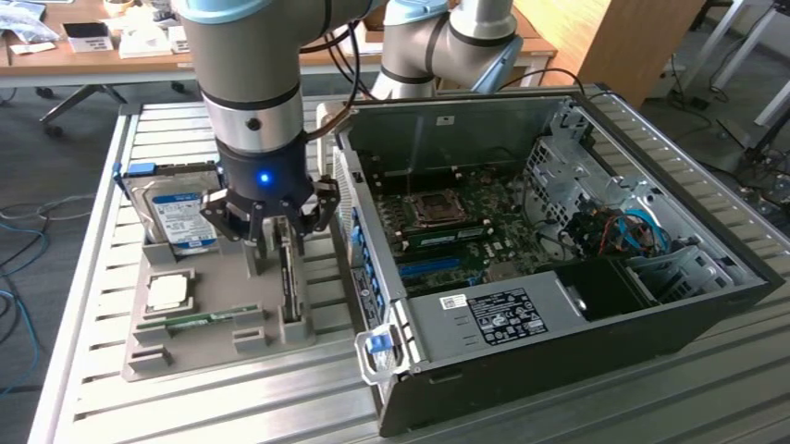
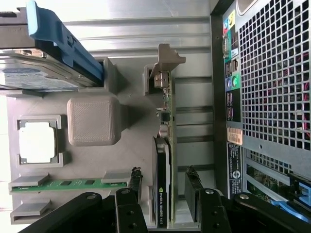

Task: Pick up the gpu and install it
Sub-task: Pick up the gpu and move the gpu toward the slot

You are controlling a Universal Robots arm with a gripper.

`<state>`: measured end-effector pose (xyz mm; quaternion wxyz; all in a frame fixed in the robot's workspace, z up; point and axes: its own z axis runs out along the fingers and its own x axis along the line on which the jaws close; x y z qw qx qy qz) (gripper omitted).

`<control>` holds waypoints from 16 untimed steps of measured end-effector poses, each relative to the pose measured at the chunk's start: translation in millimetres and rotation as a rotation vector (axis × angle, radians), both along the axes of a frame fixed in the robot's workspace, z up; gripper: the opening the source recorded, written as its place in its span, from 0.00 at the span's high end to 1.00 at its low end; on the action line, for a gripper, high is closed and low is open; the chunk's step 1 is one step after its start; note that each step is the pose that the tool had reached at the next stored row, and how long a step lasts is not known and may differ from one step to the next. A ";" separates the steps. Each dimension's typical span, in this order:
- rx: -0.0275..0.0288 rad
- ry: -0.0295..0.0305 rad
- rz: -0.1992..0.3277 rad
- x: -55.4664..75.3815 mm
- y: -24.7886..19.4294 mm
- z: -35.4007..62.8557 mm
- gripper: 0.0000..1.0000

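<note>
Jaws: the gripper (image 2: 164, 180) holds them apart, one on each side of the gpu (image 2: 163, 145), with a gap showing on both sides.
Task's thing: one gpu, standing on edge in the grey holder (image 1: 235, 347), silver bracket at the end far from the jaws.
Other parts: one hard drive (image 1: 179, 213), one processor (image 1: 166, 293), one memory stick (image 1: 198, 321).
Case: one computer case (image 1: 691, 305), open, beside the holder.
Hidden: the gpu's near end is cut off behind the jaws.
Surface: slatted metal bench (image 1: 161, 407); desks behind.

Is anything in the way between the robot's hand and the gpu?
No, nothing visible. The hand has its fingers on either side of the gpu, which stands on edge in the gray holder, with bare gaps between.
</note>
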<state>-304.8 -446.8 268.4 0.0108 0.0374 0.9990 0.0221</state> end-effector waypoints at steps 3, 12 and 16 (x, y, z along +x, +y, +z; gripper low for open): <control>-0.0001 0.0002 0.000 0.0 0.0 -0.6 0.51; 0.0003 -0.0003 0.000 0.0 0.0 -1.8 0.51; 0.0000 0.0000 0.000 0.0 0.0 -4.8 0.51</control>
